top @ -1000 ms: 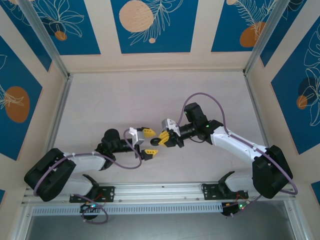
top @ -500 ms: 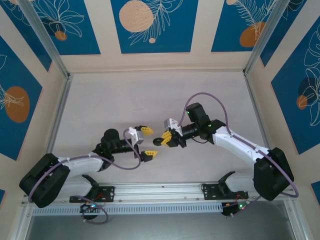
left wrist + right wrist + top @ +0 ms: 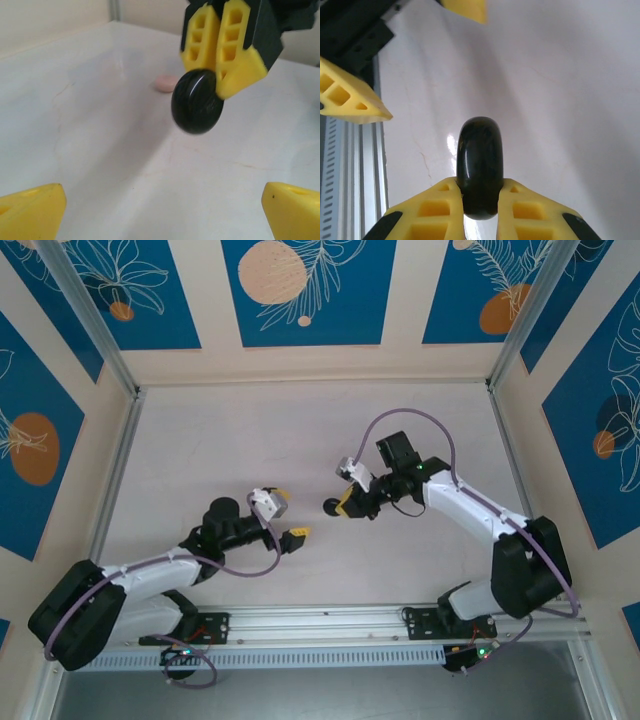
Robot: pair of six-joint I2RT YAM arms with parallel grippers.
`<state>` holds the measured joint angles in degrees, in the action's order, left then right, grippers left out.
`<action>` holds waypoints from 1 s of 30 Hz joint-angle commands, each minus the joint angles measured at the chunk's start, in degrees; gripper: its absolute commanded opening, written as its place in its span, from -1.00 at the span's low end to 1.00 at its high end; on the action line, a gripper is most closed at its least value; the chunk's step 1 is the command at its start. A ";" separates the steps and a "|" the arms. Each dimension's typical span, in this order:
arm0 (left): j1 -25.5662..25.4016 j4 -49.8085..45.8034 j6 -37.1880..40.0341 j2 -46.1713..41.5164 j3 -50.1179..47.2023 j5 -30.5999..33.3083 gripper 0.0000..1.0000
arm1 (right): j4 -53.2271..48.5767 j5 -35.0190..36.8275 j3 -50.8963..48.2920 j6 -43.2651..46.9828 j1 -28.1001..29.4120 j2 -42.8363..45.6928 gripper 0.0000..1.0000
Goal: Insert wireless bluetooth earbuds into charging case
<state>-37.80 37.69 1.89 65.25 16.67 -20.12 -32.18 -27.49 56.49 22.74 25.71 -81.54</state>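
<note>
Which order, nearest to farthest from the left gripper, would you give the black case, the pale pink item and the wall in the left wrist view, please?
1. Black case, straight ahead, pinched by the right gripper.
2. Pale pink item, on the table beyond it, slightly left.
3. Wall, at the table's far edge.

Both arms: white link shells, black joints, big black shoulder housings. Left arm [image 3: 150, 575] & right arm [image 3: 470, 515] each carry a purple cable [image 3: 410, 420] in loose loops. Jaws: yellow plastic w/ rectangular cut-out cells, on black mounts. Small silver-grey block at each wrist. Black base brackets [image 3: 200, 622] on alu rail [image 3: 320, 618], green LED near each.
</note>
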 commanded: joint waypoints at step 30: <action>-0.53 -15.63 -0.31 1.26 6.16 18.47 1.00 | -28.90 6.71 26.88 -14.66 -20.35 -30.66 -0.79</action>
<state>-37.80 22.52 1.50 66.19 21.08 -1.58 -58.50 -20.10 81.43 7.49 5.61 -111.04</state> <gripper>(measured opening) 0.994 0.153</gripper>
